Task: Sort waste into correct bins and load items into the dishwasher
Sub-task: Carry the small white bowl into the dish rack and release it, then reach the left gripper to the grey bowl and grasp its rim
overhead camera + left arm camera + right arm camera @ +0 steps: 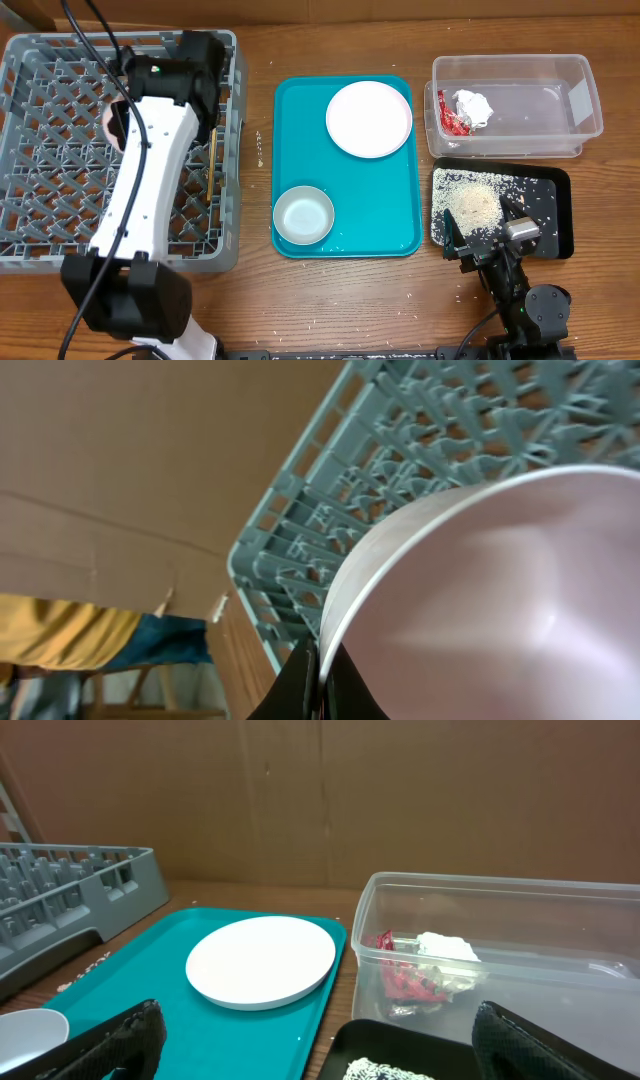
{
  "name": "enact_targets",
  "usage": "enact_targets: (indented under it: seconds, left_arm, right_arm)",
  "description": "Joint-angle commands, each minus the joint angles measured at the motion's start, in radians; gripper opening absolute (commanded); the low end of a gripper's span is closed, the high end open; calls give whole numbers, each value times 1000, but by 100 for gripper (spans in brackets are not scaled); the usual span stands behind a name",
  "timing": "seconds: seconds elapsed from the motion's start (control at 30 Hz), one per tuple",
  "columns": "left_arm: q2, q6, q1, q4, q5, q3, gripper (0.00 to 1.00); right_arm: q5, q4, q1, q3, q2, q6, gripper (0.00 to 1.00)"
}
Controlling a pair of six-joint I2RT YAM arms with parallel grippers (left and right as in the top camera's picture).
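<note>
Bowl held over the rack, upper left of the overhead view.
Left gripper [318, 678] is clamped on the bowl [500, 610] rim above the rack [330, 510]; right gripper [330, 1050] is spread and empty. With such a thin edge grip, the bowl could swing or slip.

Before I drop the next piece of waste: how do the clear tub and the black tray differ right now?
The tub is clear with tall walls; the black tray is opaque and shallow. The tub holds a red wrapper and a white paper wad; the black tray holds rice. Both are rectangular, similar in footprint, and sit right of the teal tray.
</note>
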Motion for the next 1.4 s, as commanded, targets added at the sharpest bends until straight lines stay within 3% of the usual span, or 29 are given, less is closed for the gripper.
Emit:
enact_targets:
  seconds: [0.0,0.17,0.63,0.77,0.83,0.9,1.0,1.1,1.2,1.23,1.3,1.33,1.37]
  left_arm:
    - [79,42,9,39,-81,-26,4]
    - [181,122,-5,102,-77,-26,4]
    - [332,125,-128,88,-44,-26,6]
    - [332,126,-150,75,-51,-25,18]
    - [332,125,-160,48,-63,-25,29]
    - [330,113,-171,6,-62,-15,31]
    - [318,8,-203,-101,-52,29,33]
    - [283,-108,-249,-205,-17,97,42]
    - [232,-129,-293,-229,70,150,54]
    - [208,-129,-310,-212,134,163,62]
    - [167,-126,-335,-154,269,171,91]
    - [152,-126,-346,-122,357,171,100]
    - [141,-116,-354,-89,478,171,100]
  right_arm:
    - [3,5,-7,-10,-10,-3,100]
    - [3,5,-7,-10,-10,-3,100]
    - [3,5,-7,-10,-10,-3,100]
    - [3,5,-7,-10,-10,-3,100]
    - [3,5,-7,-10,-10,-3,100]
    - [3,5,-7,-10,-10,-3,100]
    - [3,5,-7,-10,-10,-3,100]
    - [3,5,-7,-10,-10,-3,100]
    - [3,5,-7,-10,-10,-3,100]
    - [3,5,-7,-10,-10,-3,100]
    - [3,5,-7,-10,-10,-3,100]
    - [3,5,-7,-10,-10,-3,100]
    - [3,5,-7,-10,-10,-3,100]
